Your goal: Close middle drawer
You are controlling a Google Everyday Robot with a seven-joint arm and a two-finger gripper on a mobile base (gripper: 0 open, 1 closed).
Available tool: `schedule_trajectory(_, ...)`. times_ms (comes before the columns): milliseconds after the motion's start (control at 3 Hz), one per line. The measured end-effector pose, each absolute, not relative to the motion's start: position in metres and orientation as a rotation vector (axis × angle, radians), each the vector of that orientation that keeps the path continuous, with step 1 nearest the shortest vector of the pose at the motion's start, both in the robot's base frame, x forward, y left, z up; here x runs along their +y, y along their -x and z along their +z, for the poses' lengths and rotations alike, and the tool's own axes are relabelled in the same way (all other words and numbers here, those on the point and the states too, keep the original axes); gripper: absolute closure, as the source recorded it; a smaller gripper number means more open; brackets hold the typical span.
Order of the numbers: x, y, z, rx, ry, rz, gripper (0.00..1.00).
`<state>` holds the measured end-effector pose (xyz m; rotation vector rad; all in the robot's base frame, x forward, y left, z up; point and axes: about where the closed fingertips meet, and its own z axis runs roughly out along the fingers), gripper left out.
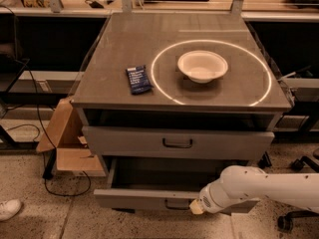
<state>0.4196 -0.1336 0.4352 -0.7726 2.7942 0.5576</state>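
The middle drawer [142, 199] is a grey metal drawer with a low slim front panel. It stands pulled out well in front of the cabinet, and its dark inside [164, 176] is open to view. Its small dark bar handle [174, 204] sits at the middle of the front panel. My white arm [264, 185] reaches in from the right, low near the floor. My gripper [195, 208] is at the drawer's front panel, just right of the handle. The arm's end hides part of the panel.
A taller grey drawer [177, 143] above is almost shut. On the cabinet top [114, 49] lie a white bowl [202, 66] and a dark blue packet [138, 79]. A cardboard box [67, 138] and cables [45, 148] stand left. A white shoe [9, 209] is bottom left, a chair base [299, 166] right.
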Motion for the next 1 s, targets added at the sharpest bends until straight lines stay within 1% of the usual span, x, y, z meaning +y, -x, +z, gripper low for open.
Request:
schedule_trajectory(333, -0.159, -0.414, 0.409, 2.873, 0.74, 0.495, 1.0)
schedule_trajectory(1000, -0.193, -0.432, 0.391, 2.911, 0.663, 0.377, 1.0)
